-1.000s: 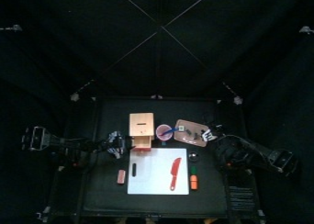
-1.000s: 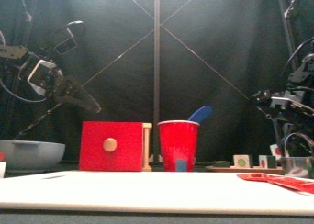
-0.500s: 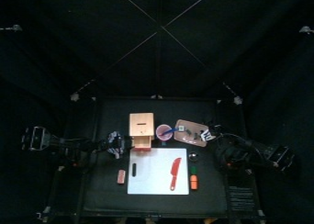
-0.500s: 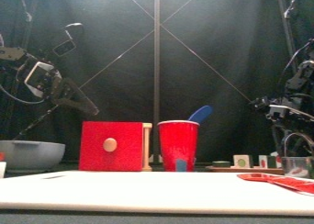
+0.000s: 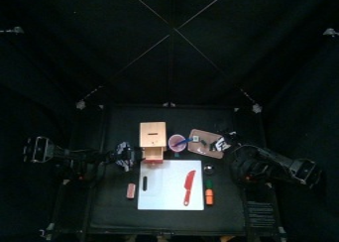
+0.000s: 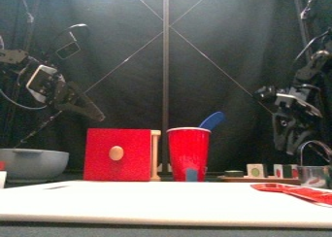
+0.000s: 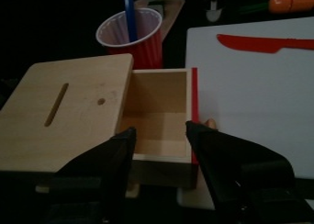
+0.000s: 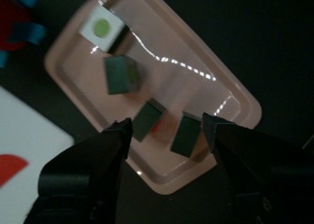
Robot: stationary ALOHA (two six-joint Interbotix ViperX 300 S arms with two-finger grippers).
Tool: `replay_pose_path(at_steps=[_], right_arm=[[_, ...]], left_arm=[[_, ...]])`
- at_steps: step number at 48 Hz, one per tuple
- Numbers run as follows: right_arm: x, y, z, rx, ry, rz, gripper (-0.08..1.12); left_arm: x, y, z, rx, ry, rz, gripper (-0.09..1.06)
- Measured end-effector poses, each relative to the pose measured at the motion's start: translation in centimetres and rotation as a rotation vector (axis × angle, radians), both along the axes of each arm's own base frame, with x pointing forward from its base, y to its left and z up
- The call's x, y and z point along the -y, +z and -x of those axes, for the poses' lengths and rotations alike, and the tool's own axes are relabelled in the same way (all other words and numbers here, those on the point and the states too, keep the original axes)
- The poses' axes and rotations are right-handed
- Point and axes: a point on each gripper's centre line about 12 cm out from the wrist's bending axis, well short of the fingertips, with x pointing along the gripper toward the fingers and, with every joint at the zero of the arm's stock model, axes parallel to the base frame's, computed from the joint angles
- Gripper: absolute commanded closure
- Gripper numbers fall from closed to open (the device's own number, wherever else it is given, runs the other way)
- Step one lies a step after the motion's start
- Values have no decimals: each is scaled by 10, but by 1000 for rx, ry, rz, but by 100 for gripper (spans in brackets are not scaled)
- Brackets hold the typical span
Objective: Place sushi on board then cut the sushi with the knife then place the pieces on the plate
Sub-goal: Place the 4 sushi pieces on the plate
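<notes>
**Sushi cut and on tray; both grippers empty, jaws wide**

The white cutting board (image 5: 166, 191) is the reference. The red knife (image 5: 189, 186) lies flat on its right half, and no sushi is on the board.

The pink tray (image 8: 215, 85) sits just behind the board's back right corner. It holds four separate sushi pieces (image 8: 120, 74), none touching another. One piece shows a pale square end with a green centre, and the other three show dark faces.

The right gripper (image 8: 166, 122) hangs above the tray with its jaws spread wide and nothing between them. The front view shows it clear of the tray.

The wooden box (image 7: 73, 104) stands behind the board's back left part with its drawer pulled out, and what shows of the drawer is empty. The left gripper (image 7: 159, 128) is over that drawer, jaws wide apart and gripping nothing. In the front view it is above the box and not touching it.

The red cup (image 5: 176, 141) stands behind the board between the box and the tray, with the blue knife (image 6: 211, 119) sticking out of it. An orange toy (image 5: 211, 195) lies just off the board's right edge, and a small pinkish toy (image 5: 130, 190) lies just off its left edge. The blue-grey bowl (image 6: 33, 163) is left of the board.
</notes>
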Motion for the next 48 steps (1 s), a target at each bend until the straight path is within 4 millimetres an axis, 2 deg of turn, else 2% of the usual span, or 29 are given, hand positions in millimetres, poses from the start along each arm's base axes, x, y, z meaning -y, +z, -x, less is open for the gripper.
replay_pose_path(at_steps=[8, 22, 34, 38, 42, 48], right_arm=[[-25, 42, -16, 109, 169, 129, 11], [-93, 68, -63, 360, 529, 244, 11], [-152, 68, -101, 566, 799, 314, 11], [-162, 66, -108, 619, 827, 316, 11], [-171, 48, -118, 650, 843, 295, 11], [-173, 28, -127, 672, 814, 268, 11]], left_arm=[[1, 13, -3, 47, -6, -5, 12], [2, 38, -4, 139, -8, -8, 12], [5, 51, -4, 200, -16, -11, 12], [7, 54, -6, 212, -19, -6, 12], [9, 58, -8, 226, -26, -2, 12], [11, 62, -11, 239, -30, 5, 12]])
